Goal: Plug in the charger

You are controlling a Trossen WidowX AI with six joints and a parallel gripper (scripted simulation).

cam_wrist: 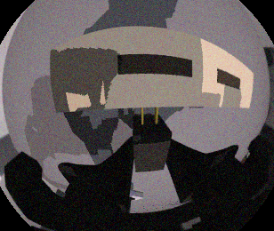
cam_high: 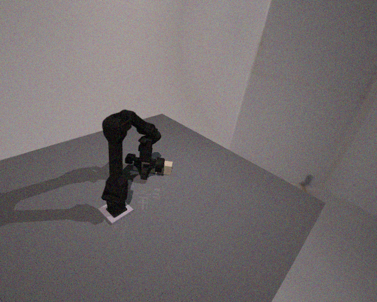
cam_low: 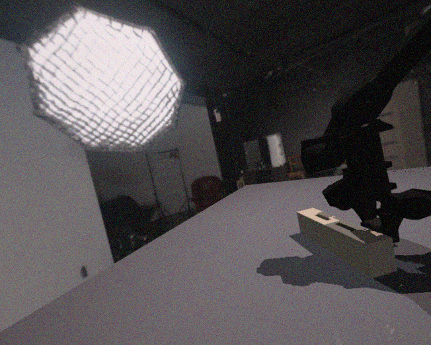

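Observation:
The cream power strip (cam_high: 168,168) (cam_low: 338,241) (cam_wrist: 152,91) lies on the table. Its top shows a dark recess near the middle and another towards one end; the other end is in shadow. My gripper (cam_high: 144,175) (cam_low: 382,227) (cam_wrist: 147,138) points down beside the strip's shadowed part, shut on the dark charger (cam_wrist: 151,156). Two thin yellow prongs (cam_wrist: 142,116) (cam_wrist: 157,115) stick out of the charger. In the wrist view their tips meet the strip's near edge, outside both visible recesses. I cannot tell whether they touch it. The charger is hard to make out in the top and exterior views.
The arm's base stands on a pale plate (cam_high: 111,220) on the grey table (cam_high: 214,227) (cam_low: 178,289). Dark arm shadows fall across the table and part of the strip. A large lit softbox (cam_low: 108,77) stands in the background beyond the table.

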